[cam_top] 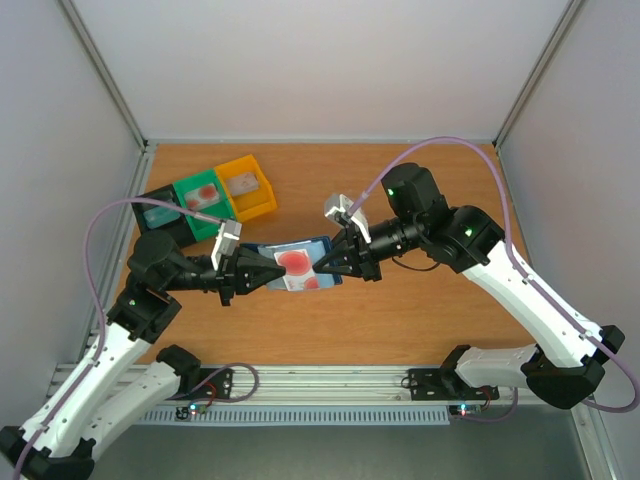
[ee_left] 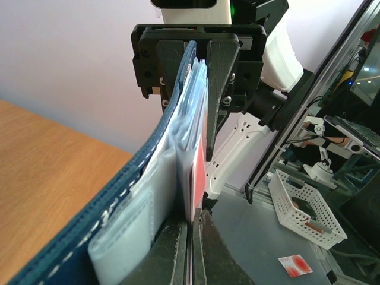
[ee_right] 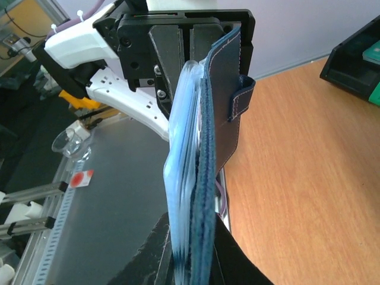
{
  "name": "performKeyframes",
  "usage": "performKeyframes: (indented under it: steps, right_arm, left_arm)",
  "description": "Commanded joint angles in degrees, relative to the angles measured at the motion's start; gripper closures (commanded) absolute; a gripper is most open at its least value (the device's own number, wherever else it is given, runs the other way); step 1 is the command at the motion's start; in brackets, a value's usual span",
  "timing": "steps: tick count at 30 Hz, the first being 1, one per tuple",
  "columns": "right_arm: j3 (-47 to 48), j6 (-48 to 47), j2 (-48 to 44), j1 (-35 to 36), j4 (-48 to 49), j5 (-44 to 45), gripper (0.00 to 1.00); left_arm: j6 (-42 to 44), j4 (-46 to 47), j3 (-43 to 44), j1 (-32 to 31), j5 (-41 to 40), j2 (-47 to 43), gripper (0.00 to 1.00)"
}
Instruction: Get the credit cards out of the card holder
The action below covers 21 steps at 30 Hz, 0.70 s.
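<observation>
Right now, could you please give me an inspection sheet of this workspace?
Surface: wooden tabletop, no spills seen.
Job's things: dark navy bifold card holder held between both grippers; pale plastic card with red marks inside it.
Clutter: black plastic bin, green bin, yellow bin, each holding a card.
Grippers: left gripper shut on the pale card's edge; right gripper shut on the holder.
Cables: purple cables loop clear of the holder.
Surroundings: white walls; white mesh basket beyond the table.

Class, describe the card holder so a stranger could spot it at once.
Over the wooden table, look between the two arms. There the right fingers clamp a flat navy card holder with pale pockets; unlike the boxy bins, it is thin and held.
</observation>
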Motion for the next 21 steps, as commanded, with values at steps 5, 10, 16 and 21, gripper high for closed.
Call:
performKeyframes:
  steps: [5,10,16,21]
  right_arm:
    - [1.0,-1.0,-3.2,-0.6,-1.3,-0.6,0.99]
    - [1.5,-1.2,-3.2,-0.6,-1.3,-1.2,0.99]
    - [1.8,-1.0,-2.9,-0.6,-1.4,-2.5,0.99]
    - [1.7,-0.9,-2.6,-0.6,-0.9,-3.0,0.99]
  left_arm:
    - [1.8,-2.9,1.1,1.0,3.8,-0.6,0.83]
    - [2.1,-2.7,1.1,1.0,4.3,-0.9,0.91]
    - [0.4,0.7,0.2,1.0,2.5,-0.1,0.78]
    - [-4.3,11.4,-0.8,0.2,3.3,1.9,0.76]
